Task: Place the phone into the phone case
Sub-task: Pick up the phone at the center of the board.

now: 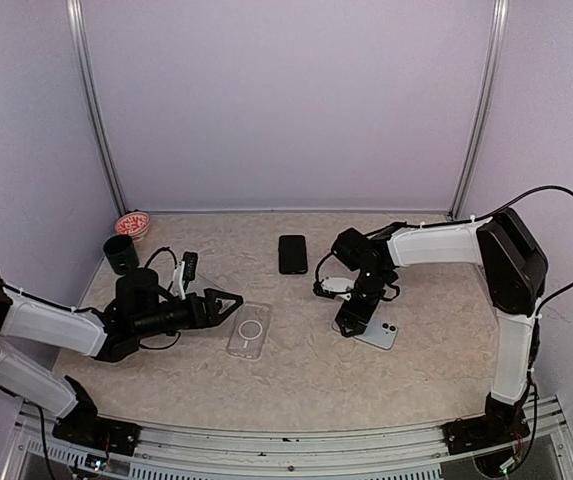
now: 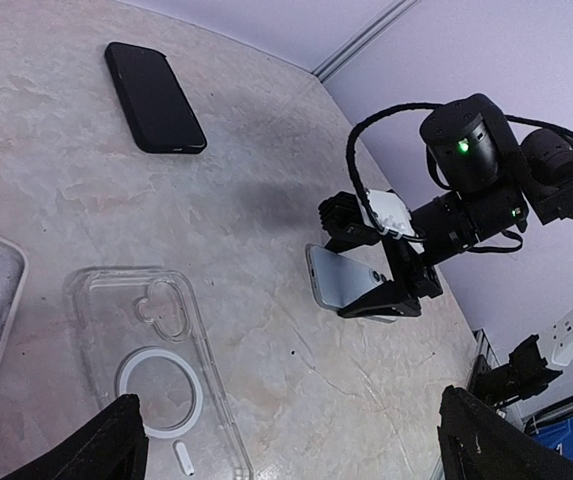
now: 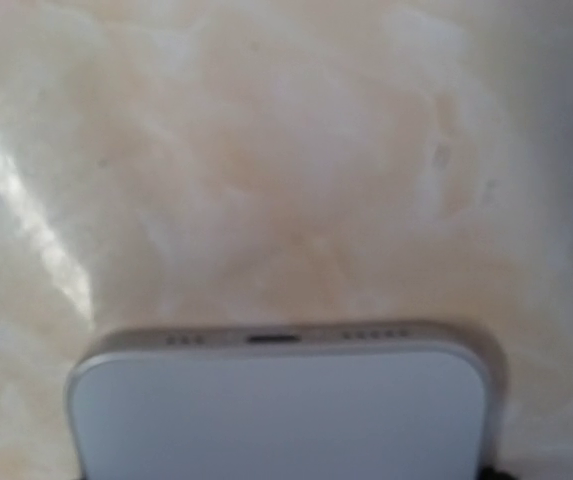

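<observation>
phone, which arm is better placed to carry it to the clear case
Right: the right gripper is closing around the phone, flat on the table. The left gripper hangs open beside the clear case, away from the phone.

The phone case (image 1: pixel 248 331) is laid left of the middle of the table (image 1: pixel 436 390), toward its near edge, with the left gripper (image 1: pixel 234 304) just to its left. The phone (image 1: pixel 381 336) is placed to the right of the case, well apart from it, partly under the right gripper (image 1: pixel 351 322). Behind and between the two, nearer the far edge, what seems to be a second phone (image 1: pixel 292 254) is set. At the far left corner a cup (image 1: pixel 120 254) is stood, with a small dish (image 1: pixel 132 224) just behind it.
</observation>
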`<state>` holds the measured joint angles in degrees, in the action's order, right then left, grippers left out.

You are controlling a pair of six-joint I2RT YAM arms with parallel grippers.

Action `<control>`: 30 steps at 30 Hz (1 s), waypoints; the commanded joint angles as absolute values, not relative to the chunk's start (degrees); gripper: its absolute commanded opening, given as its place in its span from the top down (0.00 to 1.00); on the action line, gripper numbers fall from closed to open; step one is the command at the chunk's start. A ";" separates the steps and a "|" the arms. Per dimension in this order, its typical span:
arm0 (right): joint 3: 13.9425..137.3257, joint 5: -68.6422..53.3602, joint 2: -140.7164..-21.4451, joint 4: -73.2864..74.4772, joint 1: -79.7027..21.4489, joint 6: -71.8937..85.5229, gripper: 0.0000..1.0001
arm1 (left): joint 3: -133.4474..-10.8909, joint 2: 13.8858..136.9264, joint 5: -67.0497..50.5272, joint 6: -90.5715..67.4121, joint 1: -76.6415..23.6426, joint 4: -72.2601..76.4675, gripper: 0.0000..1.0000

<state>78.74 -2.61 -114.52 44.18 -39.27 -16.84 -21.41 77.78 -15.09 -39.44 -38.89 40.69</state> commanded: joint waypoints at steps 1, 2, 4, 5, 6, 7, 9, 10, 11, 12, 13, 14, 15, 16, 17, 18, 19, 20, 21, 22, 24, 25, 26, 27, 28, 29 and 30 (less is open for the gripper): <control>77.87 -0.44 -119.87 47.61 -39.33 -16.43 0.20 | -19.97 76.88 -15.82 -39.46 -38.09 42.19 0.01; 78.06 -0.44 -120.00 47.57 -39.42 -16.59 0.20 | -19.88 76.77 -15.86 -39.53 -37.99 42.12 0.01; 78.37 -0.44 -119.77 47.35 -39.48 -16.82 0.22 | -19.82 76.47 -15.82 -39.46 -37.89 42.02 0.01; 78.40 -0.44 -119.53 47.11 -39.51 -17.01 0.23 | -19.80 76.40 -15.81 -39.46 -37.84 41.94 0.01; 78.40 -0.44 -119.27 46.85 -39.53 -17.27 0.24 | -19.86 76.42 -15.75 -39.46 -37.80 41.95 0.01; 78.32 -0.44 -119.00 46.63 -39.55 -17.39 0.25 | -19.86 76.50 -15.66 -39.54 -37.79 42.00 0.01; 78.46 -0.44 -118.91 46.34 -39.52 -17.51 0.27 | -20.07 76.83 -15.71 -39.70 -37.79 42.32 0.01; 78.47 0.75 -118.98 46.26 -39.60 -17.50 0.27 | -20.26 77.21 -15.87 -39.84 -37.79 42.54 0.01; 78.49 1.08 -119.08 46.06 -39.74 -17.60 0.28 | -20.42 77.59 -16.02 -40.02 -37.77 42.81 0.01; 78.53 1.51 -119.12 45.85 -39.90 -17.64 0.28 | -20.54 77.87 -16.23 -40.18 -37.79 43.19 0.01; 78.63 1.76 -119.13 45.64 -40.10 -17.64 0.28 | -20.64 78.31 -16.45 -40.44 -37.79 43.50 0.01; 78.74 1.88 -118.90 45.36 -40.25 -17.67 0.28 | -20.73 78.60 -16.61 -40.57 -37.82 43.72 0.01; 78.68 2.21 -118.50 44.84 -40.36 -17.75 0.29 | -20.82 78.84 -16.73 -40.62 -37.86 43.83 0.01; 78.59 2.37 -117.91 44.24 -40.41 -17.80 0.29 | -20.87 79.08 -16.82 -40.73 -37.88 43.90 0.01; 78.64 2.21 -117.16 43.76 -40.43 -17.90 0.29 | -20.87 79.16 -16.88 -40.77 -37.88 43.98 0.01; 78.62 2.20 -116.32 43.10 -40.37 -18.00 0.30 | -20.89 79.25 -16.95 -40.74 -37.92 44.03 0.01; 78.58 2.20 -115.30 42.00 -40.41 -18.09 0.30 | -20.97 79.23 -17.01 -40.78 -37.95 43.97 0.01; 78.57 2.18 -114.09 41.28 -40.43 -18.22 0.30 | -21.00 79.20 -16.99 -40.78 -37.93 43.95 0.01; 78.57 2.00 -113.36 40.58 -40.44 -18.34 0.30 | -20.97 79.12 -16.97 -40.78 -37.96 43.93 0.01; 78.59 2.16 -112.55 39.81 -40.45 -18.37 0.30 | -20.96 79.11 -16.96 -40.74 -37.97 43.87 0.01; 78.45 2.20 -111.54 38.35 -40.50 -18.33 0.30 | -21.01 78.95 -17.03 -40.69 -37.97 43.82 0.01; 78.40 2.45 -111.15 37.73 -40.54 -18.24 0.30 | -21.08 78.93 -17.03 -40.68 -37.97 43.85 0.01; 78.29 2.78 -110.77 36.90 -40.54 -18.13 0.31 | -21.04 78.93 -17.06 -40.70 -37.97 43.86 0.01; 78.06 2.81 -110.28 36.05 -40.60 -18.11 0.31 | -21.09 78.93 -17.10 -40.69 -38.03 43.86 0.01; 77.78 2.78 -109.83 35.25 -40.55 -18.11 0.31 | -21.09 78.93 -17.14 -40.69 -38.05 43.86 0.01; 77.44 2.85 -109.25 34.19 -40.57 -18.03 0.31 | -21.14 78.93 -17.28 -40.69 -38.06 43.86 0.01; 77.17 2.53 -108.70 33.52 -40.52 -18.08 0.31 | -21.18 78.93 -17.23 -40.69 -38.10 43.86 0.01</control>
<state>78.17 1.54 -113.10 39.00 -40.14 -17.61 -20.49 78.83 -16.34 -40.71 -38.17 42.13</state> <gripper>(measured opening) 0.726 0.989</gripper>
